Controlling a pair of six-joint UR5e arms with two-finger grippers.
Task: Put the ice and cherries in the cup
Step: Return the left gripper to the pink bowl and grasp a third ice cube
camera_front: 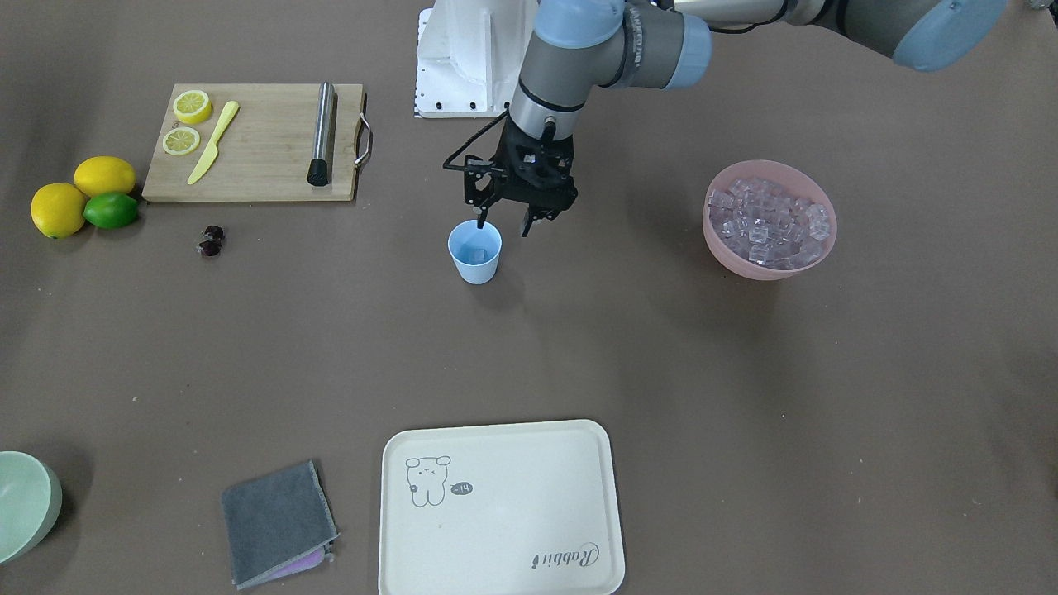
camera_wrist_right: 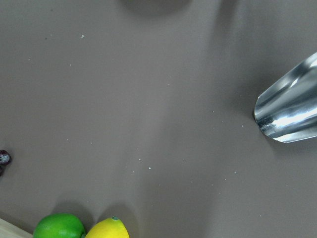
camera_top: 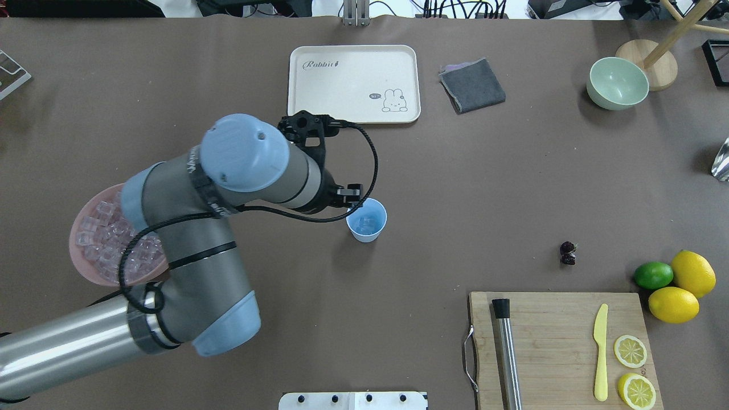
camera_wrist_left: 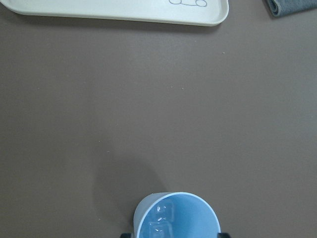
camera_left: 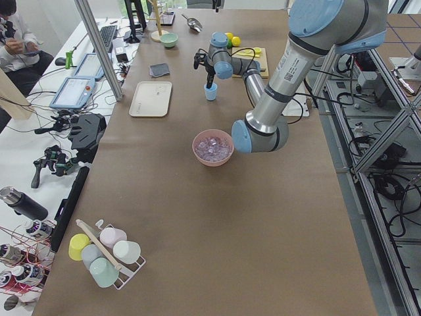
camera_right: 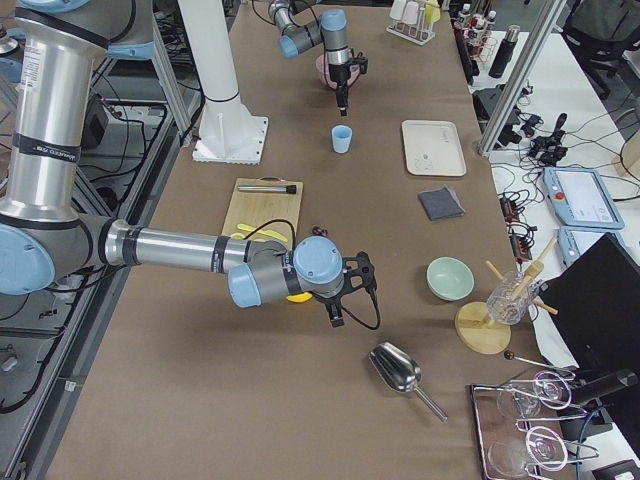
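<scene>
The light blue cup (camera_front: 475, 252) stands upright mid-table with two clear ice cubes (camera_wrist_left: 161, 220) inside. My left gripper (camera_front: 504, 221) hovers just above the cup's rim, open and empty, with its fingers spread either side of the rim. The pink bowl (camera_front: 769, 268) holds many more ice cubes (camera_front: 769, 219). Two dark cherries (camera_front: 211, 241) lie together on the table near the cutting board; they also show in the overhead view (camera_top: 568, 253). My right gripper (camera_right: 338, 305) hangs above the table by the lemons; it is open.
A cutting board (camera_front: 256, 140) carries lemon slices, a yellow knife and a metal rod. Two lemons and a lime (camera_front: 83, 198) sit beside it. A cream tray (camera_front: 496, 508), grey cloth (camera_front: 277, 521), pale green bowl (camera_front: 25, 504) and metal scoop (camera_wrist_right: 290, 109) lie farther off.
</scene>
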